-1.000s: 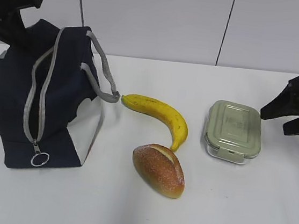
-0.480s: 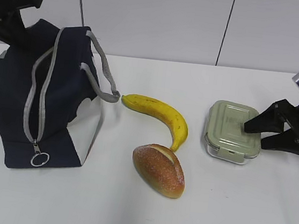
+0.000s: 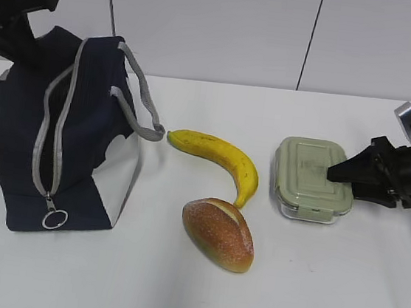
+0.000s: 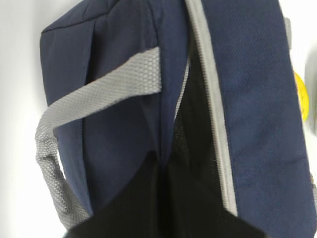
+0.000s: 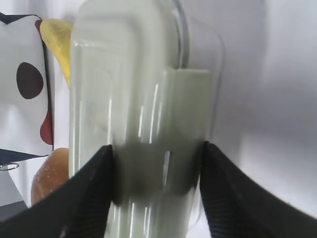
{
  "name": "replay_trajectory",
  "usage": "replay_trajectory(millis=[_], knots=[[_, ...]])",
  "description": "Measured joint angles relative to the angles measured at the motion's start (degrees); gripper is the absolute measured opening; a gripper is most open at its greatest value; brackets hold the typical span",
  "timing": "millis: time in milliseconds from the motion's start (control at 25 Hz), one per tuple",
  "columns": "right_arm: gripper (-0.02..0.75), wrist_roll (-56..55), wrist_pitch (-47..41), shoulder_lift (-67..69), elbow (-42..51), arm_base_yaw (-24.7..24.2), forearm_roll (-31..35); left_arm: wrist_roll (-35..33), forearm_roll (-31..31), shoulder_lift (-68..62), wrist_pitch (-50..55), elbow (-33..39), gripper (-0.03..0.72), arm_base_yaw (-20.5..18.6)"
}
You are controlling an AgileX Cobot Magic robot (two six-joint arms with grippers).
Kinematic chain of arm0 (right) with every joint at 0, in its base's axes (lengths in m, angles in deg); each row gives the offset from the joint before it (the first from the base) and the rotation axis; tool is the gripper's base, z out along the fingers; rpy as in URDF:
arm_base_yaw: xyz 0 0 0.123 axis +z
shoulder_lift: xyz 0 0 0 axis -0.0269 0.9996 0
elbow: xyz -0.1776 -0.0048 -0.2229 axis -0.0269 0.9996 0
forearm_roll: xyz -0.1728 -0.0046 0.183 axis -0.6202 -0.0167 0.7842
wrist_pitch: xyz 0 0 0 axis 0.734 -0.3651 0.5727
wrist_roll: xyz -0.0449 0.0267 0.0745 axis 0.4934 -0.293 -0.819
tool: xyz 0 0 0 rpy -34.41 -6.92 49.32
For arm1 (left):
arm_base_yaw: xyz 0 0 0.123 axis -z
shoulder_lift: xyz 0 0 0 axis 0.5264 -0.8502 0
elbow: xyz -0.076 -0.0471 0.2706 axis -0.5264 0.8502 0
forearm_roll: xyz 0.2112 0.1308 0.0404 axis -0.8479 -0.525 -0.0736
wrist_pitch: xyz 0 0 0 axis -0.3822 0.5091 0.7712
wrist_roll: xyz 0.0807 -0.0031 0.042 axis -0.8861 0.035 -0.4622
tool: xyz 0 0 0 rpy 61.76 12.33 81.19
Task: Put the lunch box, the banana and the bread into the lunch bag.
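The navy lunch bag (image 3: 60,130) stands at the left, its zipper open; the left wrist view (image 4: 247,89) shows dark mesh inside. My left gripper (image 4: 162,166) is shut on the fabric at the bag's far end (image 3: 15,28). The yellow banana (image 3: 220,156) lies mid-table, with the golden bread (image 3: 219,233) in front of it. The lunch box (image 3: 310,177) with the sage-green lid rests on the table at the right. My right gripper (image 3: 342,181) has one finger on each side of its right end (image 5: 157,163), pressed against it.
The grey handles (image 3: 142,95) hang off the bag towards the banana. The ring zipper pull (image 3: 55,218) lies at the bag's near end. A white wall rises behind the white table (image 3: 322,301). Bread (image 5: 49,173) and banana (image 5: 57,44) show beyond the lunch box.
My right gripper came down and left from the table's right edge, straddled the lunch box and closed on it. The box shifted slightly left. The left arm and bag stayed still.
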Motion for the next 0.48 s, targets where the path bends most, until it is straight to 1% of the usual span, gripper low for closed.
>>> replay_trajectory(millis=[120,480], knots=[[0.353,0.23,-0.80,0.00,0.00,0.00,0.00,0.00,0.00,0.00,0.00,0.00,-0.003,0.00],[0.351,0.78,-3.09,0.37,-0.43,0.00,-0.44,0.00,0.10,0.00,0.00,0.00,-0.003,0.00]])
